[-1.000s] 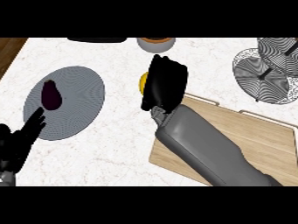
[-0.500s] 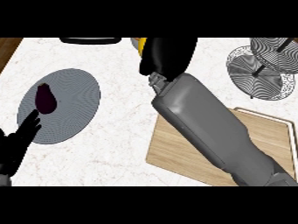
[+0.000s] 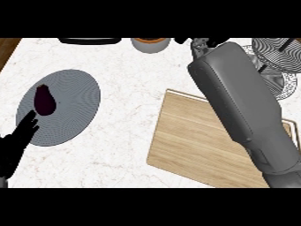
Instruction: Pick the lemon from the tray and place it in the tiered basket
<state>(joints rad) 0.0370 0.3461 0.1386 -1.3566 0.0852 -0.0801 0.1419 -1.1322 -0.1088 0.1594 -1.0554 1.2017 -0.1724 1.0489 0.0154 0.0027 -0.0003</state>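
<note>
I couldn't tell what my right robot hand held, so I risked missing the tiered basket.

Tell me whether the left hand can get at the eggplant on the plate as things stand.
Probably yes. The left hand rests open at the lower left, fingers pointing toward the plate, and nothing lies between it and the eggplant. The right forearm stays far off.

One grey plate, one eggplant, one wooden board, one tiered basket, one bowl.
</note>
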